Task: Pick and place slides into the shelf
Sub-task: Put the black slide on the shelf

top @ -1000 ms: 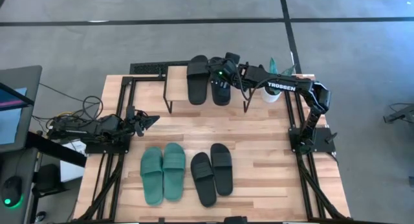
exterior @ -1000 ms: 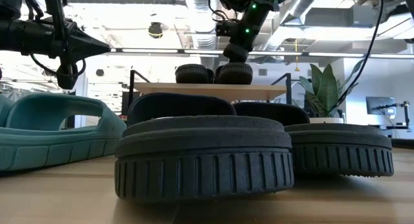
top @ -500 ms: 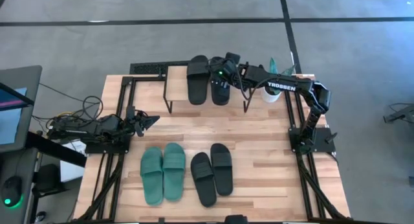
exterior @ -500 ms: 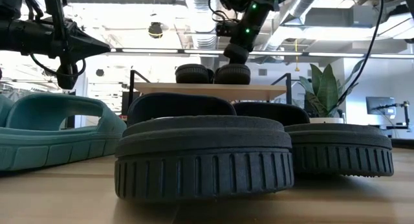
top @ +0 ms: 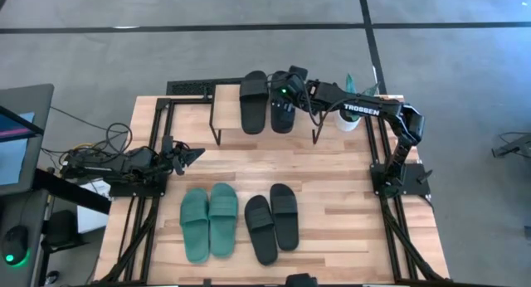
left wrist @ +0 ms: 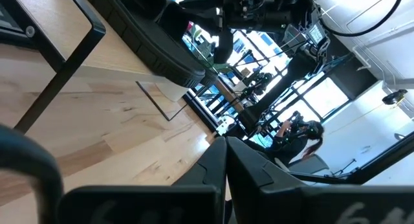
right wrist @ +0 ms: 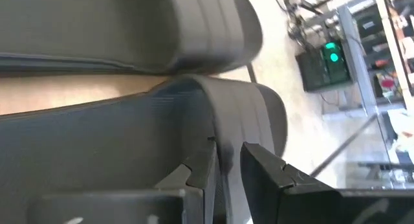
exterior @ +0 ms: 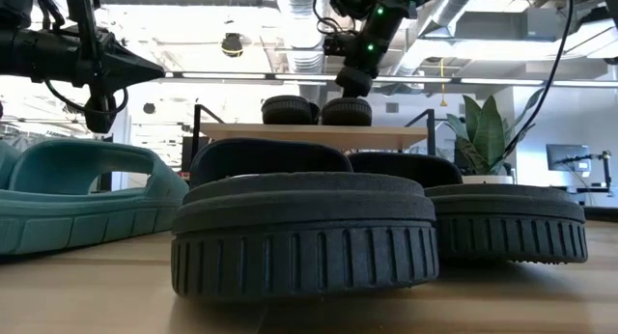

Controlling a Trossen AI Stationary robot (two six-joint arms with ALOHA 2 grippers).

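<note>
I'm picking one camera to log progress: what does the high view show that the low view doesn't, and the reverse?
Only the high view shows the flat dark green rubber slide pair as two sandals. Only the low view shows the room's ceiling. Both show the right tool over the black slides on the light wood shelf.
</note>
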